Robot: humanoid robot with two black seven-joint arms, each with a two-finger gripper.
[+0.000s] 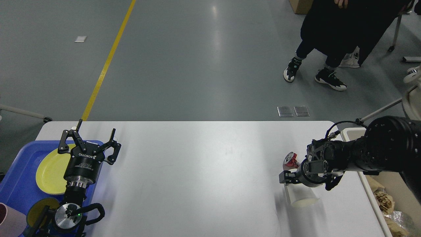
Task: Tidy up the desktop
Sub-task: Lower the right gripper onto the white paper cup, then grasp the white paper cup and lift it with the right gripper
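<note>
The desktop [204, 171] is a wide white tabletop filling the lower view. Near its right end a white paper cup [302, 198] sits tilted, its open mouth toward me, and my right gripper [291, 179] is shut on its upper end; only one dark finger shows, left of the cup. Just behind that gripper lies a crushed red can [290, 159]. At the left, my left gripper [88, 142] hangs open and empty over the inner edge of a blue tray [18, 187].
The tray holds a yellow plate [49, 171], a smaller yellow dish [37, 208] and a pink cup [8, 221]. A beige bin [391, 184] with crumpled paper [383, 200] stands off the table's right edge. A person [332, 29] stands beyond the far right corner.
</note>
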